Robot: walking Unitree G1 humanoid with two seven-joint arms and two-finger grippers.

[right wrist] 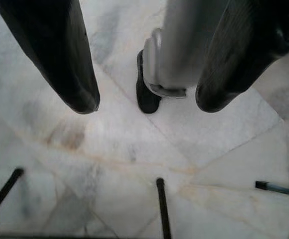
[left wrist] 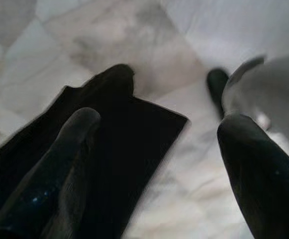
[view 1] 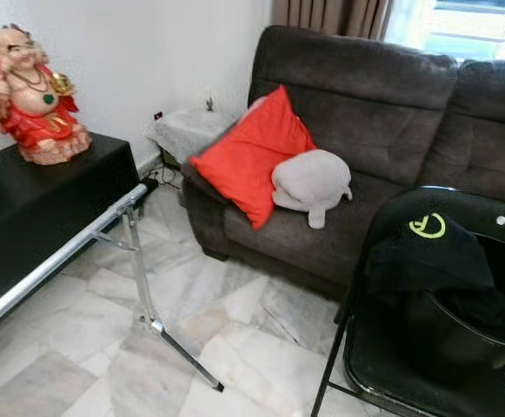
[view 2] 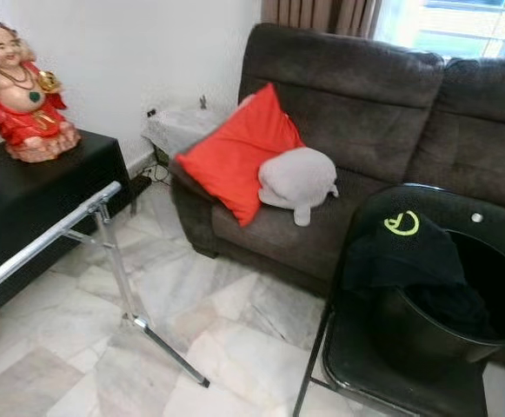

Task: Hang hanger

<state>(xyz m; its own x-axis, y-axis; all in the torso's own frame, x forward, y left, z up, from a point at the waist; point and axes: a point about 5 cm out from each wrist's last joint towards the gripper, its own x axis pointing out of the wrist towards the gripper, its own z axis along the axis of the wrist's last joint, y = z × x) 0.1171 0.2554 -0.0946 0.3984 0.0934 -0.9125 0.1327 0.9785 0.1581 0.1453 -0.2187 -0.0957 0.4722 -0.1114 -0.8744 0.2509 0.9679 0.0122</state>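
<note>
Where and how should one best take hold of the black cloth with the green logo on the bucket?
Probably grip the raised hump of the black cloth with the green logo, just below the logo, coming from above: there it drapes over the black plastic bucket's rim, bunched.

Daylight enters from window point(view 1: 461, 26) at top right; panes blown out to near white. Wall point(view 1: 148, 52) evenly bright, no hard shadows. Sofa point(view 1: 382, 113) dark, texture readable. Soft shadow on floor point(view 1: 235, 304) under sofa's front edge. Rail point(view 1: 61, 252) shows mild specular glare. Head views sharp, slight softness at the corners. Chair point(view 1: 426, 365) and black cloth point(view 1: 435, 261) lose detail in the darks.

Left wrist view: dim, heavily blurred; fingers point(left wrist: 59, 174) out of focus. Right wrist view: brighter; floor tiles sharp, fingers point(right wrist: 59, 50) soft.
</note>
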